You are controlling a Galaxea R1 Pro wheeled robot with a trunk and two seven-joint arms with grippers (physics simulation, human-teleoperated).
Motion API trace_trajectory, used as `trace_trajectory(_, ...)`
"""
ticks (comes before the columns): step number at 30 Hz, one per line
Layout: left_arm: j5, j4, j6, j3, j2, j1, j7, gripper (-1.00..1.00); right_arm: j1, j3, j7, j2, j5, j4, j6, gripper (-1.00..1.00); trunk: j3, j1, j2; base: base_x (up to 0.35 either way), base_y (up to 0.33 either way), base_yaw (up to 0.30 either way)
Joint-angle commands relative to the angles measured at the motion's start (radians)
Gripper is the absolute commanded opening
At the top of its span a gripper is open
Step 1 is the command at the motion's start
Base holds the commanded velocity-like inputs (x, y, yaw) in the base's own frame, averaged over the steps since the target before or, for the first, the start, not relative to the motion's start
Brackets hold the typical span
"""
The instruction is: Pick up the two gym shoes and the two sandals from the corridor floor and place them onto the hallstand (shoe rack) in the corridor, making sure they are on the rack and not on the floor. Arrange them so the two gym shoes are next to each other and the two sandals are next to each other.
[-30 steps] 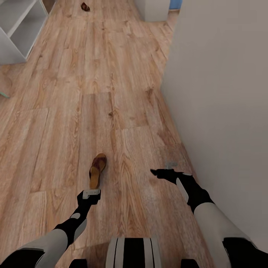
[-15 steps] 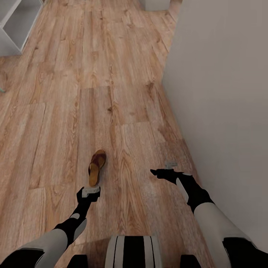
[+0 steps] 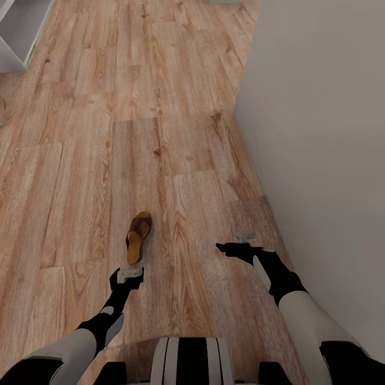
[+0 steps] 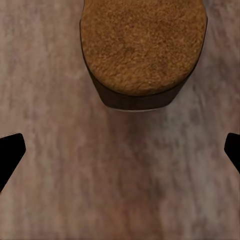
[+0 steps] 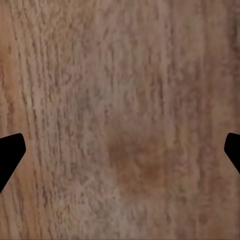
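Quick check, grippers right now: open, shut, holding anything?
Left gripper: open, holding nothing, above the floor just short of the brown sandal.
Right gripper: open, holding nothing, over bare floor.

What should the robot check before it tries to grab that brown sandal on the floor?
1. Sandal in sight, lying on the corridor floor: ok.
2. Left gripper open, fingers spread wide in the left wrist view: ok.
3. Left gripper over the sandal: not ok, only the sandal's heel end shows ahead of the fingertips.
4. Right gripper empty and open over bare floor: ok.
5. Right arm away from the grey wall: cannot tell, it looks close.
6. Hallstand within reach: not ok, far off.
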Motion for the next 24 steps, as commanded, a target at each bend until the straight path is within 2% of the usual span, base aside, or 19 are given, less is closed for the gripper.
trace_trajectory(1,0.006,0.001,-0.003,-0.007,0.000,0.000,0.004,1.00,0.000,-0.001,0.001,0.000,-0.006,-0.001,0.007,1.00,-0.002,0.000,0.000,0.000,0.000,0.000)
trace_trajectory(24,0.006,0.001,-0.003,-0.008,0.000,-0.001,0.004,1.00,0.000,-0.001,0.001,0.000,-0.006,-0.001,0.007,1.00,-0.006,0.000,0.000,0.008,0.000,0.000)
